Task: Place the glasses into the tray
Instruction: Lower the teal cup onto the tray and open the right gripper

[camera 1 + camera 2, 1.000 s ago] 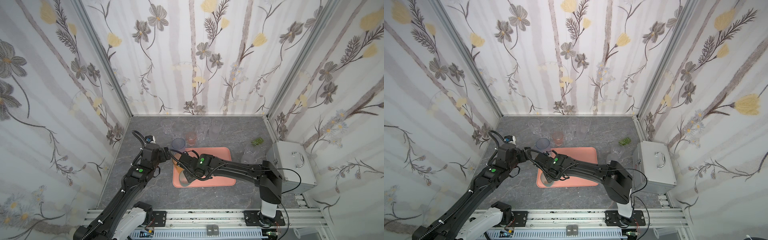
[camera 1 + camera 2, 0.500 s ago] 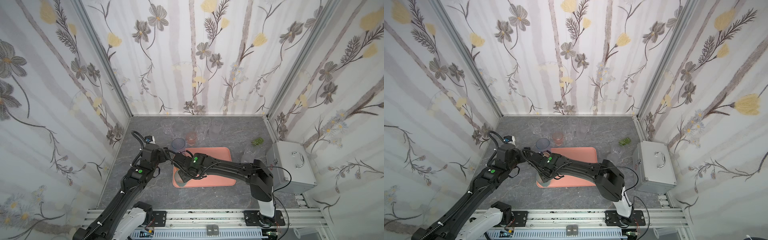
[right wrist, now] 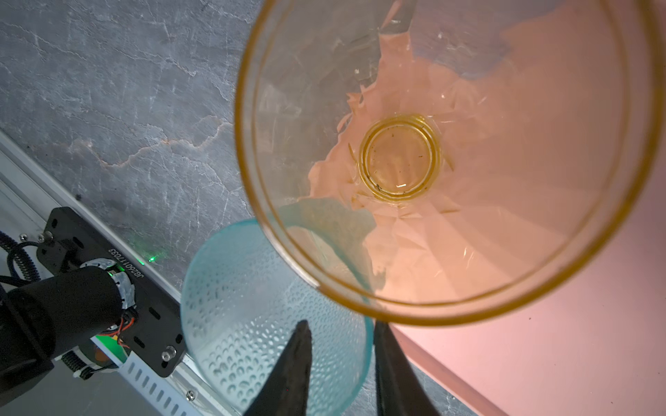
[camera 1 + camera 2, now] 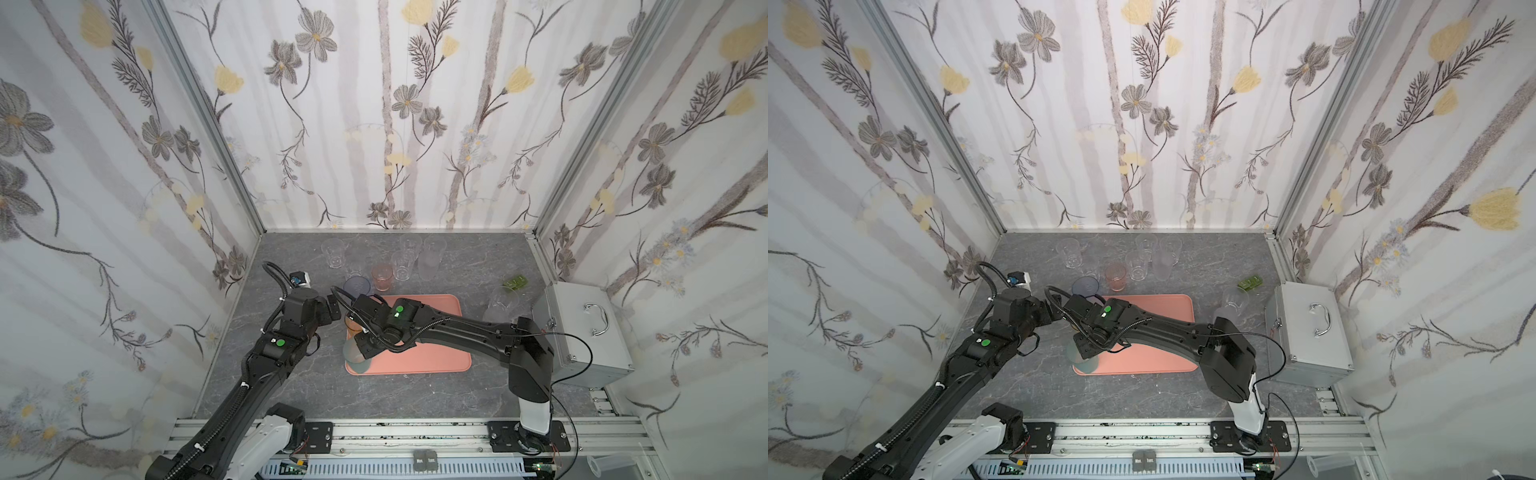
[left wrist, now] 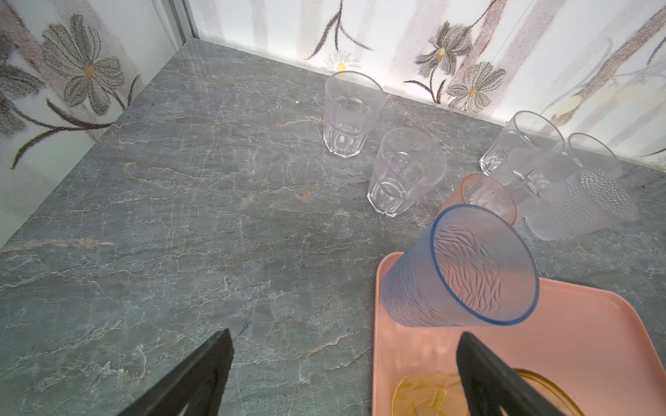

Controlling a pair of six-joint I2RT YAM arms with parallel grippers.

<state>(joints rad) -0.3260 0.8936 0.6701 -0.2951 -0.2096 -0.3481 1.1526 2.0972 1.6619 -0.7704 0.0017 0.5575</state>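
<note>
The salmon-pink tray lies mid-table in both top views. A teal dimpled glass stands at its near left corner. My right gripper straddles that glass's rim, one finger inside and one outside, jaws parted and off the rim. An amber glass stands in the tray just behind it. A blue ribbed glass stands at the tray's far left corner. My left gripper hangs wide open and empty over the tray's left edge.
Behind the tray stand a pink glass, clear glasses and a frosted one. Another clear glass stands right of the tray, near a green block and a grey metal box.
My right gripper's jaws have parted from the teal glass's rim, and its wrist has shifted slightly. The left arm has stayed in place, open.
</note>
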